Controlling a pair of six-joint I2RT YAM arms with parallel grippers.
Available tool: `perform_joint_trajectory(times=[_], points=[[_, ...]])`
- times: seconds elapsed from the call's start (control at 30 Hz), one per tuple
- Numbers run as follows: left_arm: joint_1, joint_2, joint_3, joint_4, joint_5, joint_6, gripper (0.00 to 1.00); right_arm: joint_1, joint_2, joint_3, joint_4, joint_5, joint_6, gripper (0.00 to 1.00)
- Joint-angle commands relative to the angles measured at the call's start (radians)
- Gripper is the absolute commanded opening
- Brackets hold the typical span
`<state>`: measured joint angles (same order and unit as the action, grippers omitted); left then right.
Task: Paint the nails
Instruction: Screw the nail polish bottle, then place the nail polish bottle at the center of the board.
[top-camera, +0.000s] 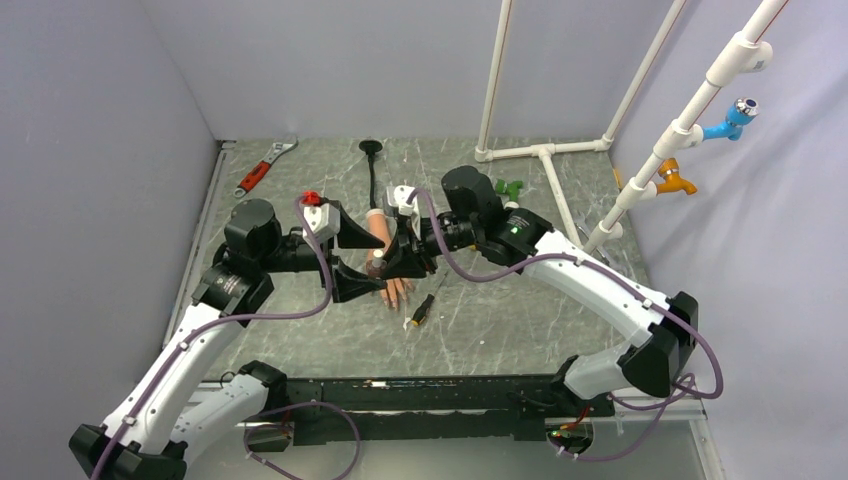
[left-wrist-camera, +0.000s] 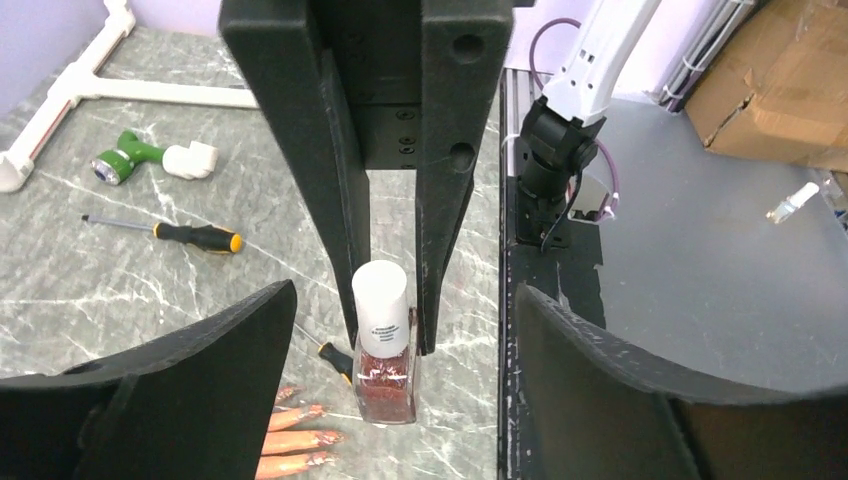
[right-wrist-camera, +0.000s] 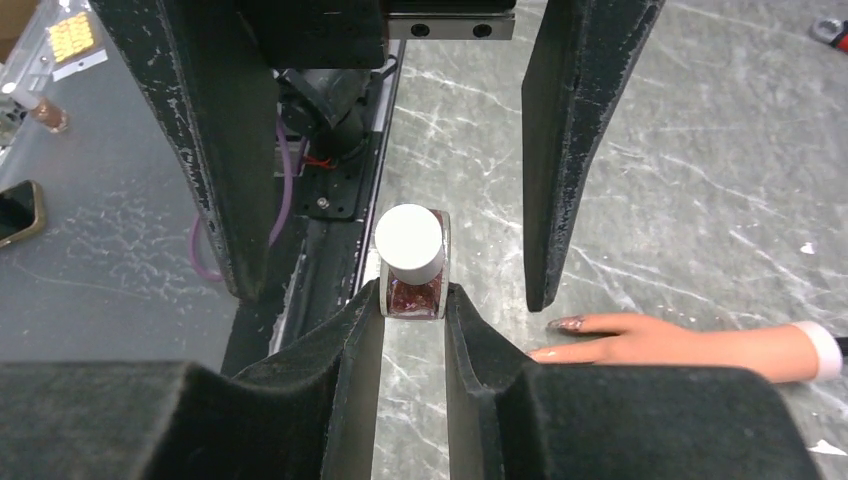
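The right gripper (right-wrist-camera: 412, 300) is pinching the glass body of the polish bottle (right-wrist-camera: 410, 243). Its two fingers press against the bottle's sides just below the white cap (left-wrist-camera: 380, 290) and hold it upright, with reddish glitter polish showing between them. The left gripper (top-camera: 372, 265) faces it from the opposite side with its jaws spread wide. Its fingers stand well out to either side of the cap, with a clear gap between them and it. The bottle's base hangs well above the table (top-camera: 520, 320). The mannequin hand (right-wrist-camera: 690, 345) lies flat on the marbled surface beneath and beside the two grippers. In the right wrist view it lies to the right of that gripper's fingers, one fingertip pointing toward the bottle and stopping short of it. The nails (left-wrist-camera: 318, 437) show in the left wrist view low down, just left of the bottle's base and under the inner edge of the left gripper's finger on that side. They look speckled reddish at the tips. A screwdriver (top-camera: 422, 312) lies on the table on the near side of the grippers, just past the mannequin's fingertips.
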<state>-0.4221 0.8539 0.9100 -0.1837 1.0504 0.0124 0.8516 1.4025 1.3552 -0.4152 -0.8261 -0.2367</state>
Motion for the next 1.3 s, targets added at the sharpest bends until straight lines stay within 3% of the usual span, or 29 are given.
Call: perform_joint_trajectory(times=[0.0,0.07,0.23,0.4,0.63,1.0,1.27], points=[[-0.002,-0.023,0.016,0.012,-0.054,-0.002,0.91,0.000,-0.059,-0.023,0.105,0.050,0.017,0.00],[0.001,-0.025,0.019,0.008,-0.075,-0.003,0.99,-0.003,-0.078,-0.045,0.127,0.087,0.028,0.00],[0.012,-0.071,0.000,0.027,-0.204,-0.005,0.99,-0.013,-0.107,-0.088,0.164,0.147,0.055,0.00],[0.028,-0.121,-0.040,0.069,-0.448,-0.067,0.99,-0.026,-0.142,-0.156,0.244,0.225,0.116,0.00],[0.032,-0.132,-0.105,0.140,-0.665,-0.135,0.99,-0.040,-0.171,-0.219,0.309,0.344,0.164,0.00],[0.034,-0.044,-0.036,0.012,-0.886,-0.144,0.99,-0.046,-0.159,-0.295,0.356,0.614,0.235,0.00],[0.042,-0.066,-0.069,0.053,-0.944,-0.191,1.00,-0.045,-0.164,-0.380,0.410,0.763,0.274,0.00]])
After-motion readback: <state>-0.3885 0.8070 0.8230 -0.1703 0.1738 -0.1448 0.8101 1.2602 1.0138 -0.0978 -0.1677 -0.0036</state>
